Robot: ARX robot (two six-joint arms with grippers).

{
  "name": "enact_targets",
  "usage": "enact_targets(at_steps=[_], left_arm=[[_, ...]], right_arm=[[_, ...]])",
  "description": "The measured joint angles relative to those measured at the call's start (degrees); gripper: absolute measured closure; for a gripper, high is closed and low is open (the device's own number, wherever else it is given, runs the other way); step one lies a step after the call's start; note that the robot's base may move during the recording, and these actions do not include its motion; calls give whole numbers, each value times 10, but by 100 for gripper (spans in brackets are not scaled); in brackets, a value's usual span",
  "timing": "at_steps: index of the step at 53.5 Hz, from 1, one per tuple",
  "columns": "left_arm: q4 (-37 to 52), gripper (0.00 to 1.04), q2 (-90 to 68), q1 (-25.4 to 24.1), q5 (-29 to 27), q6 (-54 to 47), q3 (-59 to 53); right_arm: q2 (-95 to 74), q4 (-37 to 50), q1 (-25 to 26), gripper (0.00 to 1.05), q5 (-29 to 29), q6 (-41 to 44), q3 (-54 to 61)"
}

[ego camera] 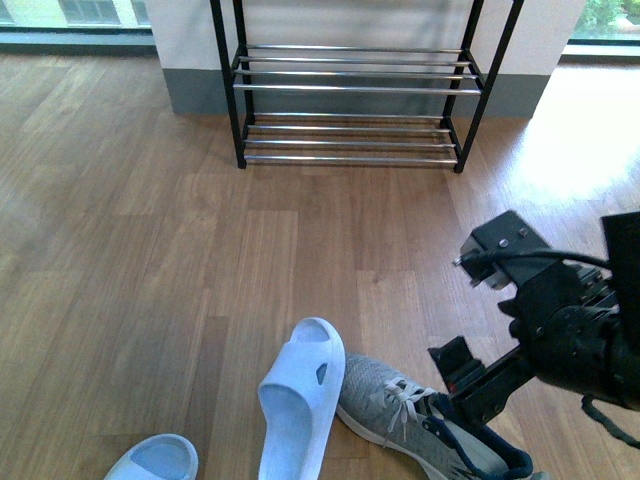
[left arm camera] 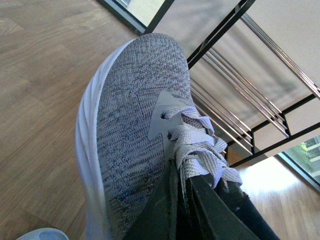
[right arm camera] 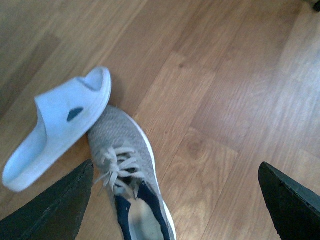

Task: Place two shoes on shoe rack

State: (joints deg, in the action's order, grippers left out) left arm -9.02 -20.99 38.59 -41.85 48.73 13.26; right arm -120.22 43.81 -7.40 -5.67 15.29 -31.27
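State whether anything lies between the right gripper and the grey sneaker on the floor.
Nothing visible does. The open right gripper hangs over the sneaker; the blue slide sits beside its toe, not across it.

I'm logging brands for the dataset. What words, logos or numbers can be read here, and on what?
None can be read.
Held sneaker: lace patch blank.
Floor sneaker: no legible mark.
Slide slipper: plain.
Shoe rack: no label.

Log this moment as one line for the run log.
left claw: shut on held sneaker | right claw: open over floor sneaker | floor sneaker: toe by slipper | shoe rack: no sneaker yet
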Motion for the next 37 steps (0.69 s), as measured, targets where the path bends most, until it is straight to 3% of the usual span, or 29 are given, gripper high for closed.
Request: enact_targets(at_steps=[13,37], left_arm=[[0,103,0,0,-2,0,0],[0,103,0,0,-2,0,0]], right_arm=[[-98,-72,-23,9,-69,26,-38],[-256,-90,4,9,-45,84,-118]])
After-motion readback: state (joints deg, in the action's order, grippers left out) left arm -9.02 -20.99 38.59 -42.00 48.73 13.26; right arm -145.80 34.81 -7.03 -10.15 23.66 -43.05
